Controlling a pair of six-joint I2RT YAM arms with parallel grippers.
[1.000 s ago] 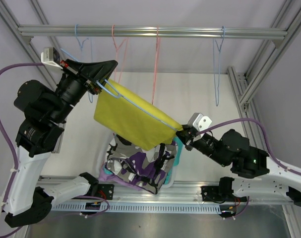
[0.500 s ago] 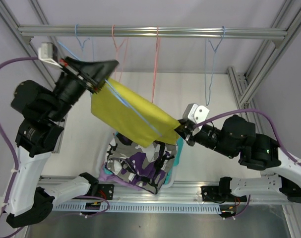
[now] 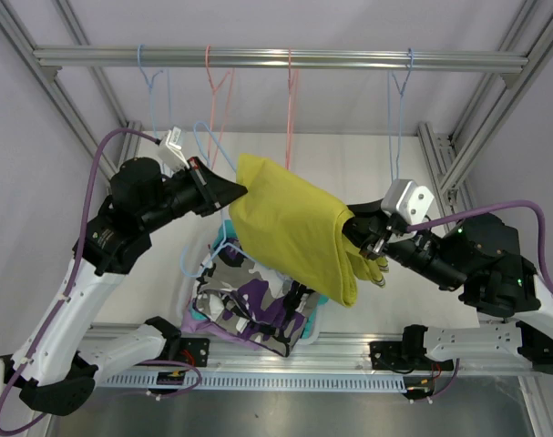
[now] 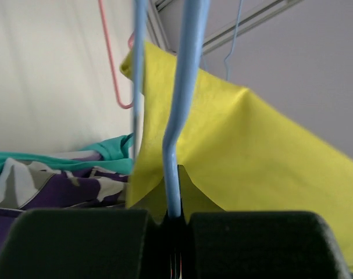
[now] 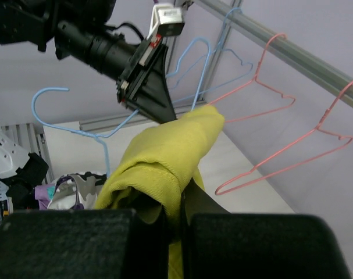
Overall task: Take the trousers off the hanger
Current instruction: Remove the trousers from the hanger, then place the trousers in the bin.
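Left hand, right hand clamped

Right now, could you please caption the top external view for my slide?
Left gripper clamps the blue hanger while the right gripper pinches the mustard trousers above the garment pile.

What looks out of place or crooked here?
The blue hanger is off the rail, held tilted by the left gripper. The yellow trousers hang bunched and lopsided beside it, pinched at one end by the right gripper.
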